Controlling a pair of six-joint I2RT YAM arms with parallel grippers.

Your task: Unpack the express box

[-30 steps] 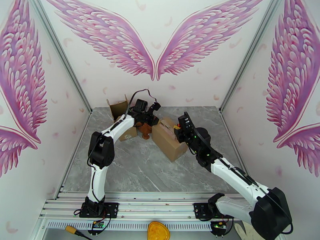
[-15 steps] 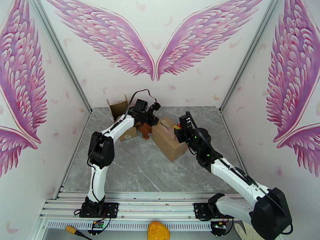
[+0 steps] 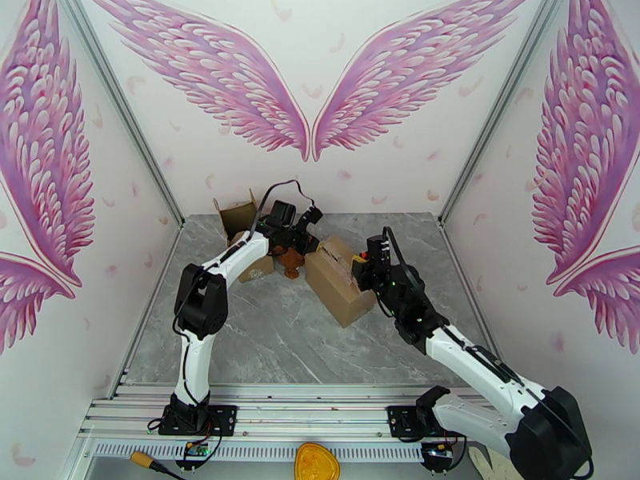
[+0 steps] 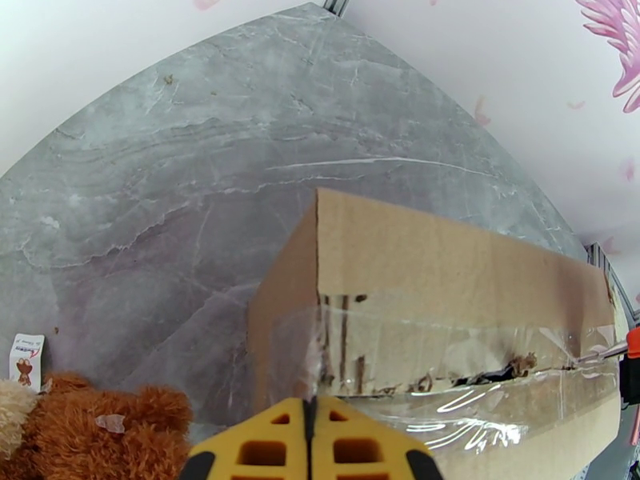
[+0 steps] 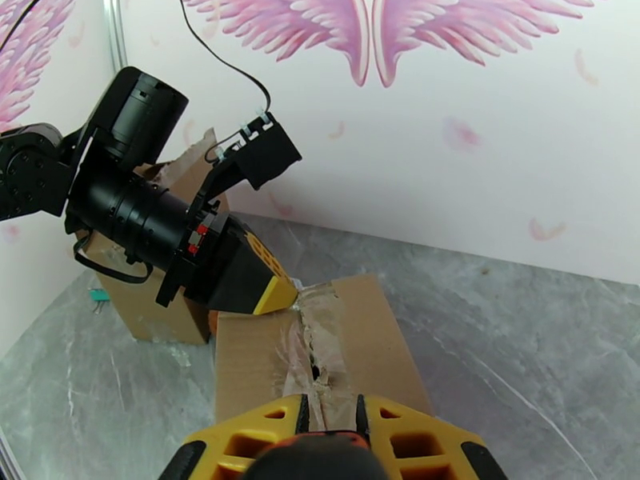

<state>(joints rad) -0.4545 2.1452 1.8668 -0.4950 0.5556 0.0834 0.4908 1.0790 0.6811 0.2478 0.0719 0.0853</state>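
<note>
Near: my right end effector (image 5: 328, 414), narrowed on a red tool (image 5: 320, 458), is working the torn tape seam (image 5: 308, 354) of the express box (image 3: 340, 282) lying on the bench (image 3: 264, 338). Beyond: my left end effector (image 4: 310, 430), pinched shut and empty, is bracing its far end; I am judging flap-prising next, plush bear (image 4: 88, 426) and opened carton (image 3: 234, 215) crowding behind.

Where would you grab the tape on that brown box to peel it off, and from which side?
Probably the crumpled tape along the cardboard box's torn top seam, pinched from above at the end by the left gripper. There it stands off the cardboard, so a pinch can close around it; elsewhere it lies flat.
</note>
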